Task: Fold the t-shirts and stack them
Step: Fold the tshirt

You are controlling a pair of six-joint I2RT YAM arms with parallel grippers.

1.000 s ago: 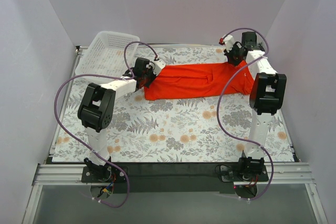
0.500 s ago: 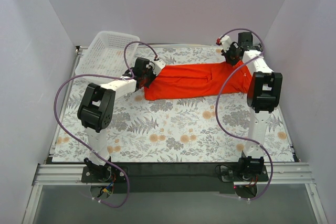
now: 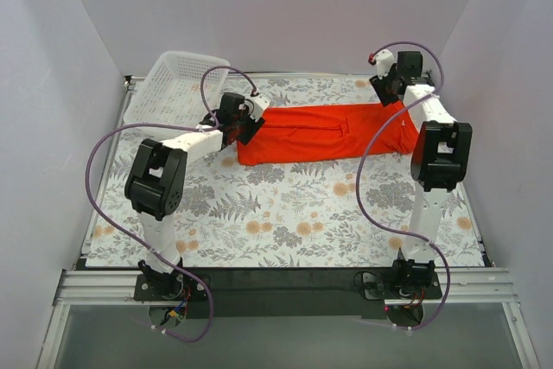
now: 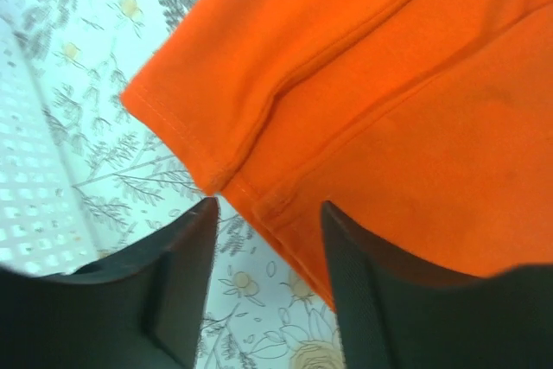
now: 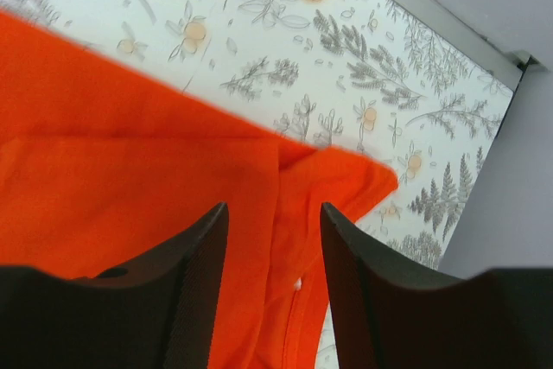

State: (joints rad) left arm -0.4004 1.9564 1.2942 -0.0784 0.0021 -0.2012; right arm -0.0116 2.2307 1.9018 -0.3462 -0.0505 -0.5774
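1. Both claws have just let go. The left gripper (image 4: 270, 210) was clamped shut a moment ago and now stands roughly half open with nothing between its fingers. The right gripper (image 5: 274, 210) has done the same, its jaws parted and empty.
2. The orange-red t-shirt (image 3: 324, 132) lies flat on the floral tablecloth (image 3: 285, 213) as a long folded band stretched between the two claws. One hemmed corner sits just beyond the left fingertips, in line with the gap. The other end spreads beneath and ahead of the right fingers.
3. I judge that a lengthwise fold has been laid down and released. The band looks too long to stack, so a crosswise fold probably comes next.
4. Both wrist views cut the shirt off, and the dark fingers hide the cloth directly under them. The shirt's edge is blurred in the right wrist view, so the fingers may be brushing the fabric; I cannot tell. A white mesh basket (image 3: 173, 84) sits off the left claw's left side, only partly in view there.
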